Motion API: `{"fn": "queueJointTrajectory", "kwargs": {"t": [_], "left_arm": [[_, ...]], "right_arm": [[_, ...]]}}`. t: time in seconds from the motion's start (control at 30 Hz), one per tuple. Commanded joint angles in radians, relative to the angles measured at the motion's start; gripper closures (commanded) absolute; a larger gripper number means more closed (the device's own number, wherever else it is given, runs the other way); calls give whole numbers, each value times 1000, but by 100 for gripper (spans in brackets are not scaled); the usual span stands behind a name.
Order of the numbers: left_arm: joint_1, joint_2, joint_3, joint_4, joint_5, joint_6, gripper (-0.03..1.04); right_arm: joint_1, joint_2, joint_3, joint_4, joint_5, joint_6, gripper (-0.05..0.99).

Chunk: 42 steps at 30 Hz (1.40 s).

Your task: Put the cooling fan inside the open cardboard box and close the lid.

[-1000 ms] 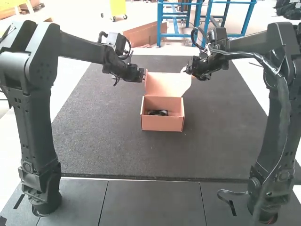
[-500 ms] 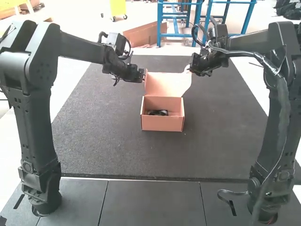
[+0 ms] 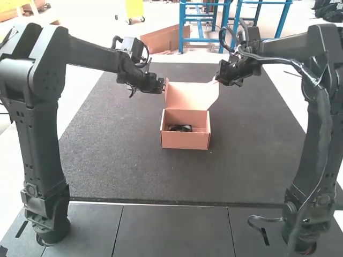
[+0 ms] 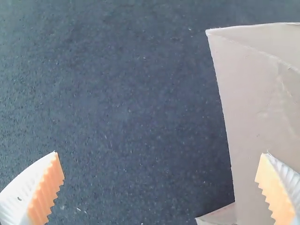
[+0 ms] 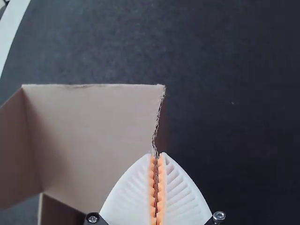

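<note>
"Dark mat all over the table, is that right?"

"Yes, and the box sits on it about midway between my two arms, well apart from both bases."

"Where is the fan?"

"The fan lies on the bottom inside the box, a dark round shape toward the left wall."

"And the lid?"

"The lid stands upright off the far wall, so the box is open at the top."

"What is your right hand doing?"

"My right gripper is pressed together on the lid's right edge, up near the top corner. The rough cardboard edge runs straight in between the orange pads."

"And the left?"

"My left gripper is up at the lid's top left corner with its fingers spread wide. The lid's left edge stands between them, just beside one fingertip; I cannot tell whether they touch. The other fingertip hangs over bare mat, left of the lid."
</note>
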State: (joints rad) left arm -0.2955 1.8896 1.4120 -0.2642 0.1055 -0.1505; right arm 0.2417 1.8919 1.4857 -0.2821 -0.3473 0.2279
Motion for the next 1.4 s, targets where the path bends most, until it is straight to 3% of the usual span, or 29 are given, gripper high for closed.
{"fn": "queueJointTrajectory", "kwargs": {"t": [0.0, 0.17, 0.8, 1.37], "left_arm": [[-4, -40, 36, 8, 10, 14, 4], [-5, -40, 36, 16, 10, 19, 4], [-34, -52, 97, -41, 10, 14, 4], [-36, -83, 90, -84, 11, 16, 4]], "right_arm": [[-2, -70, 33, 1, 21, -1, 87], [4, -77, 31, -19, 22, -2, 92], [62, -119, -24, -55, 82, -2, 94], [96, -183, -136, -52, 90, -1, 94]]}}
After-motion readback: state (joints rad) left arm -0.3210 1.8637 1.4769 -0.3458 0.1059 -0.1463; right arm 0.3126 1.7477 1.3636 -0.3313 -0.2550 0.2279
